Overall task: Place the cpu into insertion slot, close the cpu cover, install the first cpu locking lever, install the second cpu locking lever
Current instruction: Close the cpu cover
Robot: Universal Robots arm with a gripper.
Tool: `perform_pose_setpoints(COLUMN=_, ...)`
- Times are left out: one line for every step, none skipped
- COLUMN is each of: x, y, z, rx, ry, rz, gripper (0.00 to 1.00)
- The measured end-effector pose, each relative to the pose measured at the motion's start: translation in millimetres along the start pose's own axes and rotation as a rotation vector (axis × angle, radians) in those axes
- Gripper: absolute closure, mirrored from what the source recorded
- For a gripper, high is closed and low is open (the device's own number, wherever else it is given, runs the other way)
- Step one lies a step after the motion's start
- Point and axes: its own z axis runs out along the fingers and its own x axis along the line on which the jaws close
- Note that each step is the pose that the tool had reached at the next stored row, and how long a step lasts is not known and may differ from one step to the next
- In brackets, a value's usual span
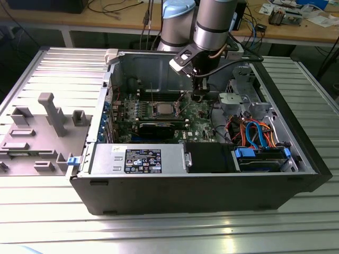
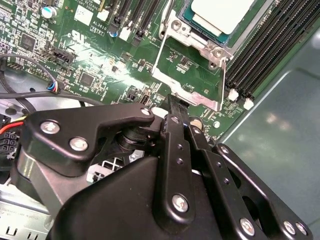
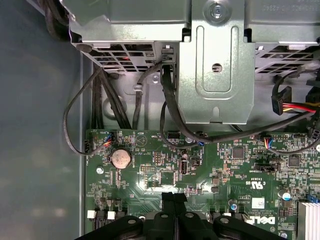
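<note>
Second wrist view: one cpu (image 2: 220, 12) lies seated in the slot (image 2: 202, 44), with two thin wire levers (image 2: 161, 45) running along the slot's sides. The claw (image 2: 176, 106) hangs just off the slot's corner, its two fingers pressed together on nothing. The first wrist view shows one coin battery (image 3: 120, 158).

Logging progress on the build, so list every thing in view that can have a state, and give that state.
cpu: seated in the insertion slot, metal top up.
cpu cover: raised open, not down over the cpu.
gripper: shut, holding nothing, tip at the cover's free edge.
computer case: open, side panel off.
coin battery: seated in its holder on the board.
</note>
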Motion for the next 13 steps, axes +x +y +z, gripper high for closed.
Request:
perform_pose_setpoints(x=0.0, y=-0.1, z=0.0, rx=0.0, ry=-0.0001, rz=0.0, gripper=0.89)
perform_pose_setpoints(x=0.0, y=-0.1, z=0.0, rx=0.0, ry=-0.0001, rz=0.0, gripper=0.89)
perform_pose_setpoints(x=0.0, y=-0.3, z=0.0, rx=0.0, ry=0.0, rz=0.0, gripper=0.89)
perform_pose_setpoints(x=0.0, y=-0.4, z=0.0, rx=0.0, ry=-0.0001, rz=0.0, gripper=0.89)
perform_pose_setpoints(x=0.0, y=-0.5, z=0.0, rx=0.0, ry=0.0, rz=0.0, gripper=0.89)
perform_pose_setpoints(x=0.0, y=-0.5, z=0.0, rx=0.0, ry=0.0, rz=0.0, gripper=0.89)
perform_pose_setpoints(x=0.0, y=-1.1, z=0.0, rx=0.0, ry=-0.0001, rz=0.0, gripper=0.89)
perform_pose_setpoints(x=0.1, y=-1.7, z=0.0, rx=0.0, ry=0.0, rz=0.0, gripper=0.89)
perform_pose_setpoints(x=0.1, y=-2.4, z=0.0, rx=0.0, ry=-0.0001, rz=0.0, gripper=0.89)
perform_pose_setpoints(x=0.1, y=-3.6, z=0.0, rx=0.0, ry=-0.0001, rz=0.0, gripper=0.89)
perform_pose_setpoints(x=0.1, y=-5.0, z=0.1, rx=0.0, ry=0.0, rz=0.0, gripper=0.89)
perform_pose_setpoints(x=0.1, y=-6.1, z=0.1, rx=0.0, ry=0.0, rz=0.0, gripper=0.89)
perform_pose_setpoints(x=0.1, y=-7.4, z=0.1, rx=0.0, ry=0.0, rz=0.0, gripper=0.89)
